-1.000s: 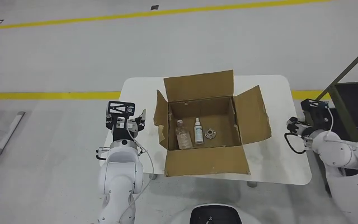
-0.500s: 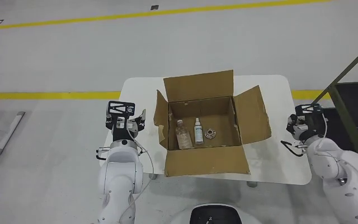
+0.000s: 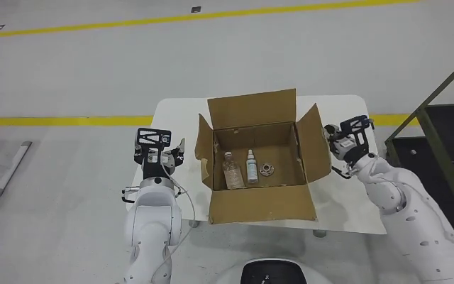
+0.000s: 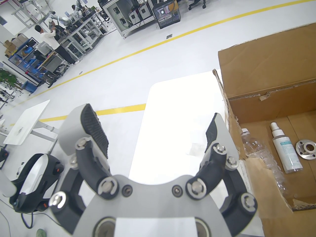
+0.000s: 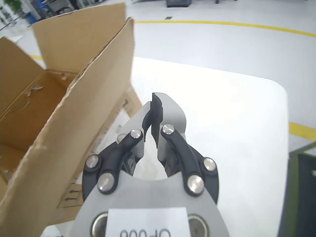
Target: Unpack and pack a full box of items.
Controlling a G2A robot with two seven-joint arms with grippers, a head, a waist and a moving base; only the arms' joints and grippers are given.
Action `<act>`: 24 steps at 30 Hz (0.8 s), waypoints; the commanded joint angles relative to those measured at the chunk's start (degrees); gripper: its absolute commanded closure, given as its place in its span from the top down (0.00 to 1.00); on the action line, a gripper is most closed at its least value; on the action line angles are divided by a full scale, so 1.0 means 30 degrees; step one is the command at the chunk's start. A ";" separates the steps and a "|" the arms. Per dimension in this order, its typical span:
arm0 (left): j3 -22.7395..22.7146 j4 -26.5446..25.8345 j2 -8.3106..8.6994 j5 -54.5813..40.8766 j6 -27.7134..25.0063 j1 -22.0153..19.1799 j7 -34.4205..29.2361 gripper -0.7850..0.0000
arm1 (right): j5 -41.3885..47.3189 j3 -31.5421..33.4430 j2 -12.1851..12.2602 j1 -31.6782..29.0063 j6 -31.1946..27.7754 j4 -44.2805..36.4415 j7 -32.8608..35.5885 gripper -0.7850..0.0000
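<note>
An open cardboard box stands mid-table with its flaps spread. Inside lie a clear plastic bottle, a white spray bottle and a round metal flange; the left wrist view shows them too: plastic bottle, spray bottle, flange. My left gripper hangs open and empty off the table's left edge, apart from the box. My right gripper is shut on nothing, just outside the box's right flap, which stands tilted up.
The white table has bare room to the right of the box and along its left side. A small scrap lies on the table near the box's left wall. A dark metal rack stands past the table's right edge.
My right arm has swung in from the table's right edge to the box's right flap, and that flap has gone from lying outward to standing steeper. The left arm has kept still.
</note>
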 commanded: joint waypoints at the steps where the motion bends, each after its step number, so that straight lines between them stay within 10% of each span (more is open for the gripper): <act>1: 0.0000 0.0000 0.0000 0.0000 0.0000 0.0000 0.0000 1.00 | 0.0102 -0.0508 -0.0017 0.0103 -0.0956 -0.0204 0.0183 0.00; 7: 0.0000 0.0000 0.0000 0.0000 0.0000 0.0000 0.0000 1.00 | 0.0463 -0.2049 -0.0012 0.0110 -0.3578 -0.1033 0.1887 0.00; 21: -0.0076 0.0054 0.0022 0.0110 -0.0130 0.0156 0.0485 1.00 | 0.1704 -0.1712 0.0131 -0.0184 -0.2377 -0.2667 0.2583 0.00; 24: -0.0179 0.0361 0.0122 0.0728 -0.1127 0.0510 0.1522 0.20 | 0.3481 -0.0380 0.0204 -0.0538 -0.1280 -0.3308 0.2002 0.00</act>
